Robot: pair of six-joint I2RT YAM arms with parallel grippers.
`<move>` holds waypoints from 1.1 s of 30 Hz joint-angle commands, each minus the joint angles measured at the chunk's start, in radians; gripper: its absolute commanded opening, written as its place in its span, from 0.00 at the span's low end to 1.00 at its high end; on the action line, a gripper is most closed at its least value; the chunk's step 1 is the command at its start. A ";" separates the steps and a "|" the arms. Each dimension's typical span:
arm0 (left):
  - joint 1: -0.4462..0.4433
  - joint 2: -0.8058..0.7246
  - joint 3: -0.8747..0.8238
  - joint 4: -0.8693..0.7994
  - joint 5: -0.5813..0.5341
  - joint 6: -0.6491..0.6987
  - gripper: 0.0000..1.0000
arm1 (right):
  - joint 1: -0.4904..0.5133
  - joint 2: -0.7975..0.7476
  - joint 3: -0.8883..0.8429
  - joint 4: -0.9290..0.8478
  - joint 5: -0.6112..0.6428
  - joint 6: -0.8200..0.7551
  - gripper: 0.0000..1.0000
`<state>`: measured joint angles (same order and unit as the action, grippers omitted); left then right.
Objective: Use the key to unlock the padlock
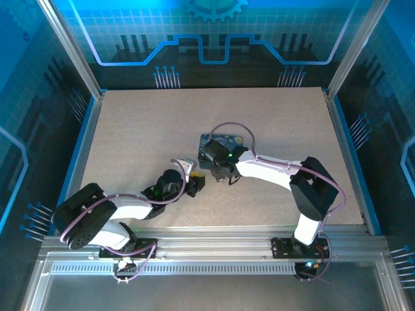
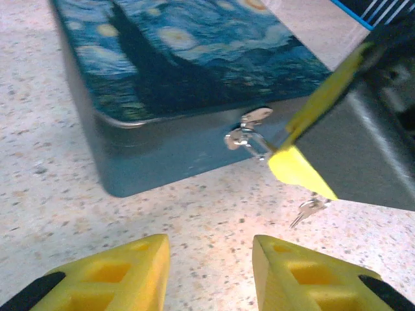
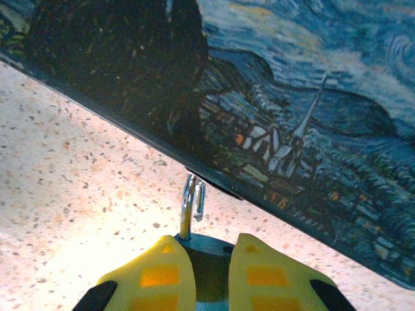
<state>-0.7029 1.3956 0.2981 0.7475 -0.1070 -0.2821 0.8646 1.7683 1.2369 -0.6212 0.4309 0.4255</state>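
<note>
Padlock [image 3: 206,267], hooked to tin [image 3: 292,97], clenched in right pincer [image 3: 211,249], left pincer [image 2: 209,251] released and empty; we'd pinch key [image 2: 310,210] by its head, blade left free.

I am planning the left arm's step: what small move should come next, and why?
Probably ease the left gripper forward toward the key. Its jaws stand apart and empty, the key hangs at the padlock, and the right gripper grips the padlock.
</note>
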 commanded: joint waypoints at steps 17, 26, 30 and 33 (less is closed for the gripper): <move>0.168 0.195 0.034 0.175 0.233 -0.138 0.22 | -0.007 0.000 0.063 -0.061 -0.081 -0.362 0.00; 0.191 0.286 0.061 0.253 0.305 -0.160 0.22 | -0.041 0.000 0.040 -0.018 -0.073 -0.412 0.00; 0.192 0.300 0.065 0.258 0.311 -0.160 0.22 | -0.045 0.004 -0.002 0.028 -0.118 -0.413 0.00; 0.193 0.307 0.067 0.259 0.316 -0.163 0.22 | -0.050 0.012 -0.036 0.065 -0.148 -0.403 0.00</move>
<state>-0.5186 1.6863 0.3466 0.9737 0.1783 -0.4286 0.8276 1.7844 1.2320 -0.5957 0.3321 0.0288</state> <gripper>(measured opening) 0.215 0.043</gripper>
